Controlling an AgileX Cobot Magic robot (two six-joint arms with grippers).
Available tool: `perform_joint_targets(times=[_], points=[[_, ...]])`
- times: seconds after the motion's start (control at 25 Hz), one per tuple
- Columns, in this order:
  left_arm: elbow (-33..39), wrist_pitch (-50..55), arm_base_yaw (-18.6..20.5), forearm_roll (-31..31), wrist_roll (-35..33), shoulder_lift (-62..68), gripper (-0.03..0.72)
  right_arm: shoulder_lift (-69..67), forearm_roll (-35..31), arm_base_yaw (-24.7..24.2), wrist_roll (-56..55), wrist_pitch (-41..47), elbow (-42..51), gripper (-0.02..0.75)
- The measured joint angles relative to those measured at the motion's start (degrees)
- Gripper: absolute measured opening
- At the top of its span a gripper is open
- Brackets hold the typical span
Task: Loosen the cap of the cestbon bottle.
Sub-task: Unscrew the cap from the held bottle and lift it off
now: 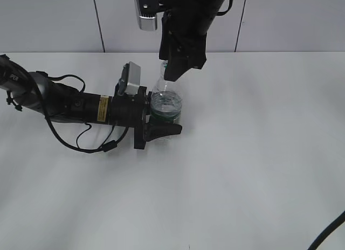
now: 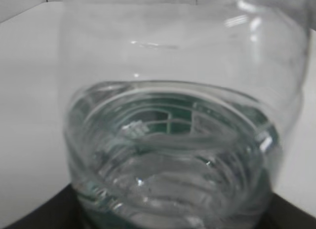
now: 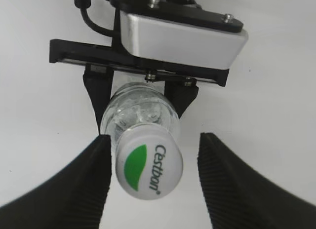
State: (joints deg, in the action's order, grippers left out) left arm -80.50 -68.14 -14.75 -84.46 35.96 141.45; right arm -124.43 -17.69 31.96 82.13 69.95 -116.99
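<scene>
Clear cestbon bottle (image 1: 165, 101) stands upright, pinched by my left gripper (image 1: 161, 130); its cap (image 3: 148, 159) points up between my spread right gripper (image 3: 154, 182).

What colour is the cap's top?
White cap with green leaf mark; best in right wrist view.

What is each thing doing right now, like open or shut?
cap: still on the bottle, sitting between the right fingers.
cestbon bottle: upright, partly full of water, clamped low down.
left gripper: shut on the bottle.
right gripper: open, neither finger touching the cap.
</scene>
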Motion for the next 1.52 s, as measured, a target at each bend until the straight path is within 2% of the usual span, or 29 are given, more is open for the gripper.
perform_joint_targets(times=[0.4,0.56,1.0,1.2,1.28,1.36,1.52], points=[[0.0,-0.06,0.0,-0.04,0.91,0.0,0.412,2.75,-2.97,0.0,-15.01,0.0,0.0,0.429],[0.0,-0.06,0.0,0.02,1.36,0.0,0.412,3.78,-4.69,0.0,-25.47,0.0,0.0,0.429],[0.0,0.13,0.0,0.81,1.36,0.0,0.412,3.78,-3.34,0.0,-72.92,0.0,0.0,0.429],[0.0,0.25,0.0,1.0,1.36,0.0,0.412,3.78,5.68,0.0,-88.95,0.0,0.0,0.429],[0.0,0.25,0.0,1.12,1.36,0.0,0.412,3.78,9.16,0.0,-92.98,0.0,0.0,0.429],[0.0,0.31,0.0,1.19,1.36,0.0,0.412,3.78,9.7,0.0,-94.98,0.0,0.0,0.429],[0.0,0.31,0.0,1.2,1.36,0.0,0.412,3.78,4.46,0.0,-96.27,0.0,0.0,0.429]])
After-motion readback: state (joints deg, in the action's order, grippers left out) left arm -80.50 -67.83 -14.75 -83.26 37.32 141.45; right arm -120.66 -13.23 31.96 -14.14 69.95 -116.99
